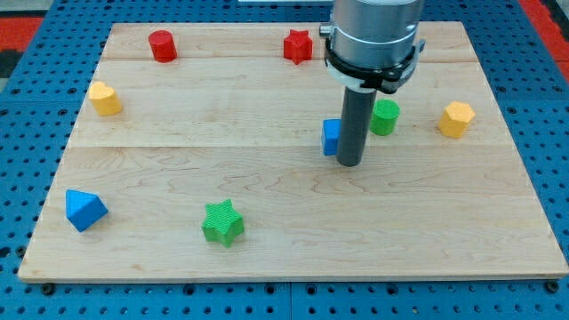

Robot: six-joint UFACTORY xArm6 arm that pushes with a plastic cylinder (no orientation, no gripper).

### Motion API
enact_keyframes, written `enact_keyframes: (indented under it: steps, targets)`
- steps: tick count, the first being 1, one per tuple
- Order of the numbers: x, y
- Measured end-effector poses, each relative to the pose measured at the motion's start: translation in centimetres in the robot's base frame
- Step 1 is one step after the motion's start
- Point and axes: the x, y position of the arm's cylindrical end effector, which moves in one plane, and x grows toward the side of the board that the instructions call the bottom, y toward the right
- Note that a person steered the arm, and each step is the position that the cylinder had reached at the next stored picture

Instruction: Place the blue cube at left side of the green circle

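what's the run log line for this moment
tip: at blue cube, its right-front | blue cube: left of green circle | rod hides gap

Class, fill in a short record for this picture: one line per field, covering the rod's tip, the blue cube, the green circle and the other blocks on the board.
my tip: at the view's bottom right of the blue cube, rod partly hiding it
blue cube: just to the view's left of the green circle, whether touching is hidden
green circle: right of board centre
yellow blocks: one at right, one at left
red cylinder: top left
red star: top centre
green star: bottom
blue triangular block: bottom left
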Motion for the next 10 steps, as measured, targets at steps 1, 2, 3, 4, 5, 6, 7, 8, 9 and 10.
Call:
enact_keyframes:
  steps: [1, 2, 3, 4, 5, 6, 7, 8, 9, 10]
  targets:
    - [0.0, 0.0]
    - [-0.7, -0.9]
    - [-1.3, -1.1]
    - [-1.8, -1.1]
    - [-2.0, -3.7]
    - [-2.6, -4.7]
    - [-2.8, -4.7]
    - [-2.9, -4.2]
    - [-3.3, -3.0]
    - [-3.6, -1.4]
